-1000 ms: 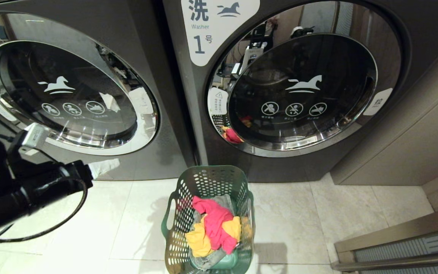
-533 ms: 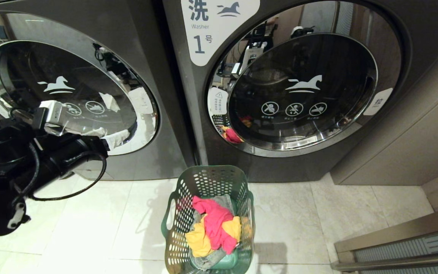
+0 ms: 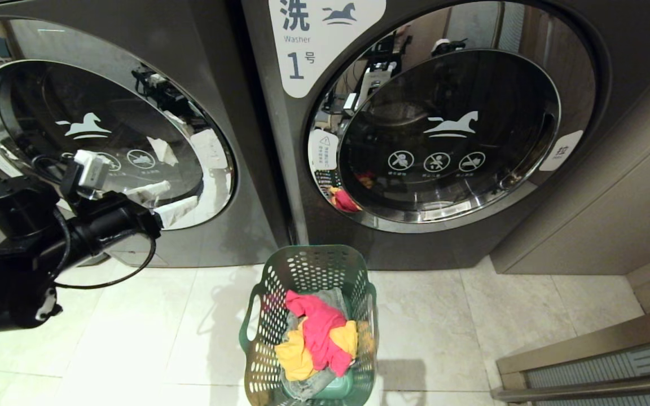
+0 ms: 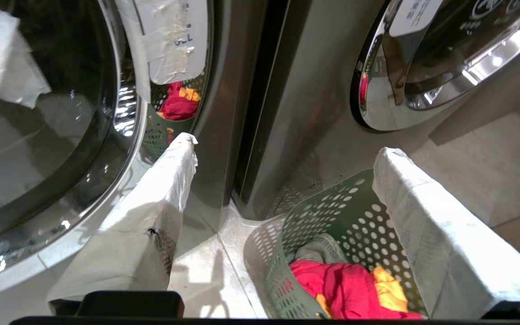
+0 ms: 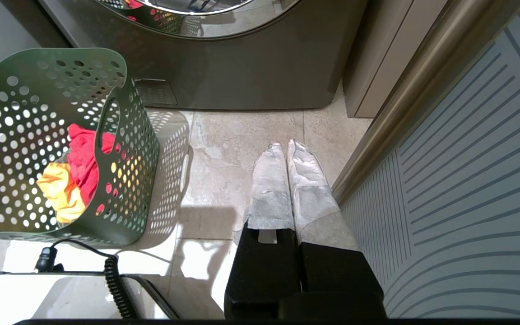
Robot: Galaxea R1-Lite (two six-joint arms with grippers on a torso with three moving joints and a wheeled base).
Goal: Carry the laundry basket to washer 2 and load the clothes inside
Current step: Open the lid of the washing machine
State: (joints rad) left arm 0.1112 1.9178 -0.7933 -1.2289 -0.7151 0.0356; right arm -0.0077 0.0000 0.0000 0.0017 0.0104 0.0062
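One wide-open left gripper (image 3: 164, 198) is being moved toward the left washer's door (image 3: 105, 141); the laundry basket (image 3: 309, 270) is being left untouched on the floor.

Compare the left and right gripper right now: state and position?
The left gripper is wide open; the right gripper is shut, pads pressed together. The left gripper is in front of the left washer's door; the right gripper hangs low over the floor tiles, right of the laundry basket. Both carry white-wrapped fingers and hold nothing.
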